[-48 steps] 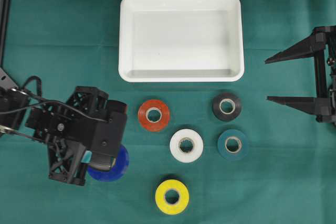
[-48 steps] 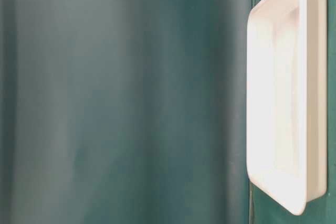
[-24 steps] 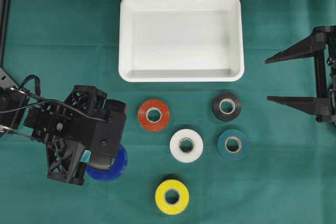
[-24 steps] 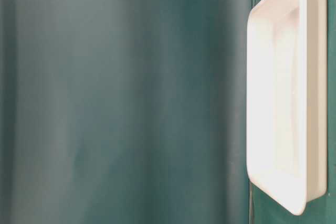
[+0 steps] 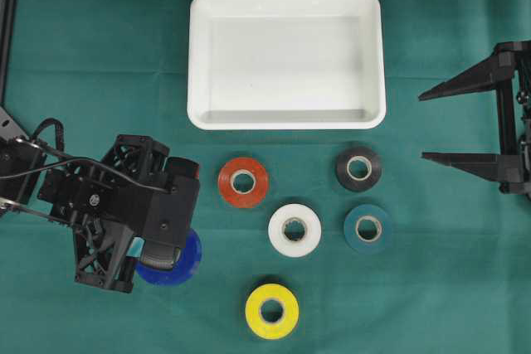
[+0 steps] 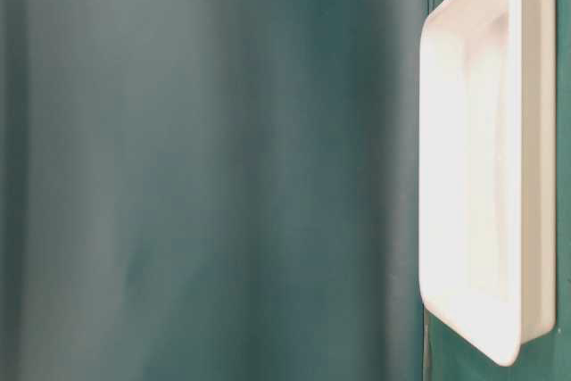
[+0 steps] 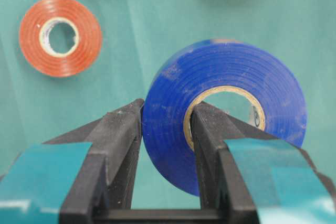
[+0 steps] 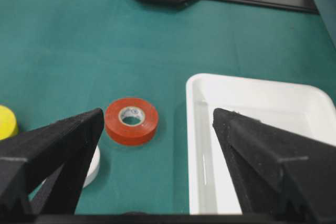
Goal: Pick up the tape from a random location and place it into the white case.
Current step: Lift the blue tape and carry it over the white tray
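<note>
Gripping the blue tape roll [image 7: 226, 114], our left gripper [image 7: 165, 129] has one finger outside the roll's wall and the other inside its cardboard core, pinching that wall between them. So we judge the pick to be made and the carry not yet begun: seen from overhead, the roll [image 5: 184, 261] sits low at the left of the green cloth [image 5: 99, 55], mostly hidden under the gripper body, and it is already clear of the cloth.

Next we need a move up and to the right in the overhead view towards the white case [image 5: 286, 113], which lies empty at the top centre, well apart from the held roll. The orange roll [image 5: 243, 181] lies between the two, so we want enough height to pass over it. The pinch catches only one side of the ring, so the roll may swing.

Our right gripper [image 5: 448, 126] waits at the right edge, jaws spread wide and holding nothing.
</note>
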Motion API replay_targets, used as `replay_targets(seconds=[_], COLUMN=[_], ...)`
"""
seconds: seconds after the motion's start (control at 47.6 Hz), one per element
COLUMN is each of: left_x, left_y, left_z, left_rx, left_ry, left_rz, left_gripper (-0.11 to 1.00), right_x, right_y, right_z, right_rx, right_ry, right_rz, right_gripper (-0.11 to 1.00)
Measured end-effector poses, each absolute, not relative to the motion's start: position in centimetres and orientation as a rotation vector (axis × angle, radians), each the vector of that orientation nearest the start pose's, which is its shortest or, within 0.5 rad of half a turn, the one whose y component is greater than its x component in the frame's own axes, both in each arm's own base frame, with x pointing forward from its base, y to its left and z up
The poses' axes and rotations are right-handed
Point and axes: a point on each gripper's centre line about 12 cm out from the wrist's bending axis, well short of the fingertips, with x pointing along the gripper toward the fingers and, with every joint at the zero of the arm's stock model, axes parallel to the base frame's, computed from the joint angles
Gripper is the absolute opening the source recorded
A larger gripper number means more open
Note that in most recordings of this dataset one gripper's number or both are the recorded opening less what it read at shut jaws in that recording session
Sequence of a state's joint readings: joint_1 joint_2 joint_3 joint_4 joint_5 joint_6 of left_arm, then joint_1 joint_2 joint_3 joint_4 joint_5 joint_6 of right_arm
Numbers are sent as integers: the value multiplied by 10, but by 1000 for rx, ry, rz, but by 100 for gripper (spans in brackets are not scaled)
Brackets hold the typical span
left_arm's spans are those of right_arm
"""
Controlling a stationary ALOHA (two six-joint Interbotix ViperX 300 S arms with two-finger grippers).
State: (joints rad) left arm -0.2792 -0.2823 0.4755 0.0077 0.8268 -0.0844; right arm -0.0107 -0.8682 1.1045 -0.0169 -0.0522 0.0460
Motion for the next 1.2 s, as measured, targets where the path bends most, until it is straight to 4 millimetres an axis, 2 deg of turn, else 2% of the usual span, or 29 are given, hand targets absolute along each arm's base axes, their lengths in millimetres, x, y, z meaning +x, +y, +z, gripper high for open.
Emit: replay_targets(seconds=[0.399,0.525,0.798,1.197], left_x=[318,320,325,323], left_y=[-89,-79,-34,47], left_z=[273,273,271,270], left_rx=[72,55,-13,-141], left_ry=[1021,1022,1045,1041], left_rz=[-206,-177,-51,176], left_gripper=[22,22,22,22], right_x=[217,217,217,216], right_y=[-2,-2,-2,-2], right_z=[274,273,270,268], right_rx=[30,30,30,29], right_ry=[189,195,219,236], right_rz=[-13,-13,-14,-14], right_gripper=[92,92,92,92])
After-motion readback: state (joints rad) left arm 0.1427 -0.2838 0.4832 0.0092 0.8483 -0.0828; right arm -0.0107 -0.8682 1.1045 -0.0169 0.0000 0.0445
